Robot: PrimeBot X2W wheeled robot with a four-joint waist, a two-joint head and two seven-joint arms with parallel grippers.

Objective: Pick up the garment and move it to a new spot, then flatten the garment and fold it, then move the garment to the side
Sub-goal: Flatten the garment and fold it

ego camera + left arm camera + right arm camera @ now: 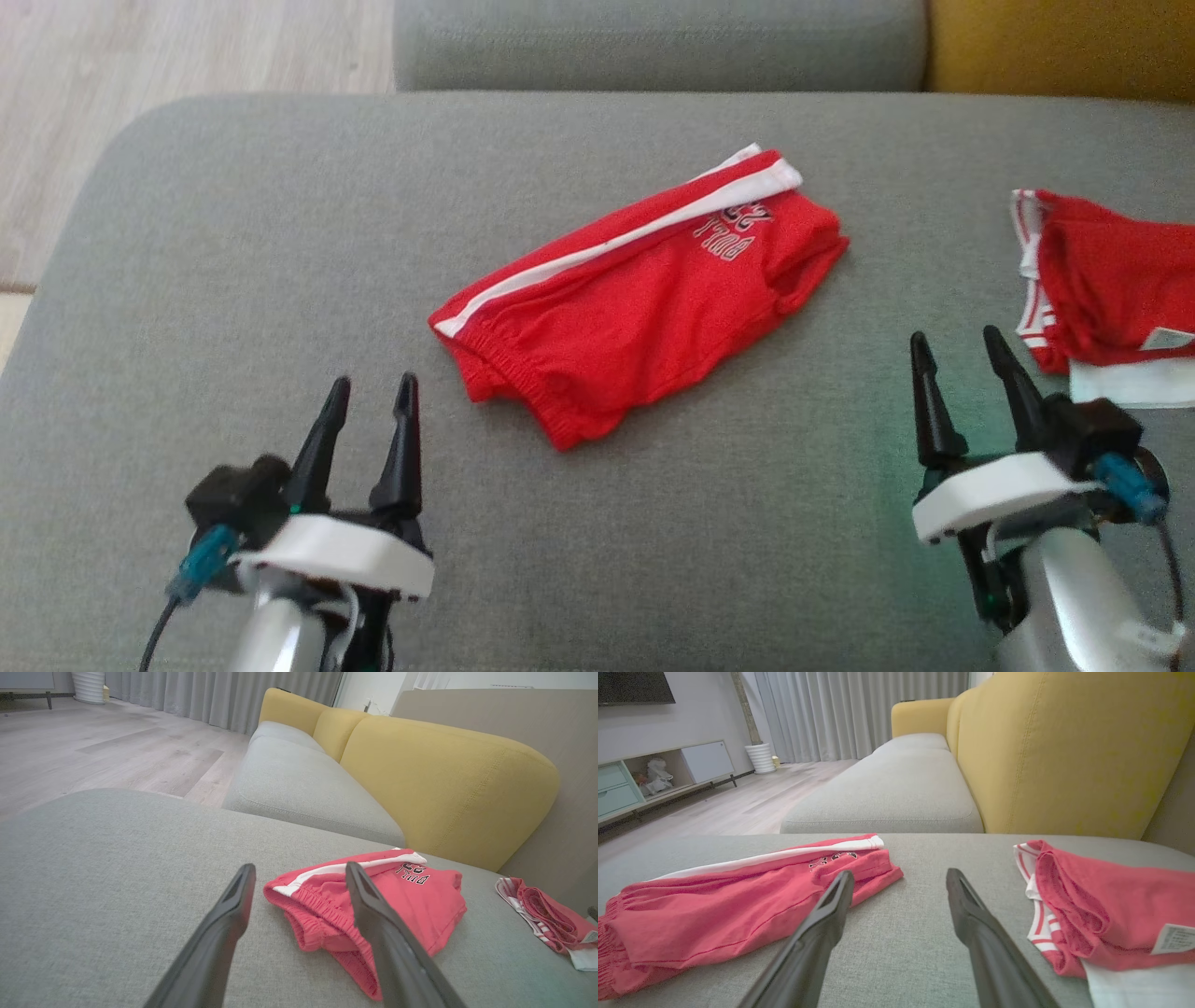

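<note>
Head view: red shorts (644, 294) lie mid grey cushion (280, 233), white stripe along the far edge. Second red garment (1111, 280) sits at the right edge, apart from them. Left gripper (373, 381) lower left, right gripper (956, 336) lower right, both jaws spread, empty, clear of the shorts.
Left wrist view: shorts' waistband just beyond the spread jaws.
Right wrist view: jaws spread over bare cushion between both garments, yellow backrest (1064, 751) behind.
</note>
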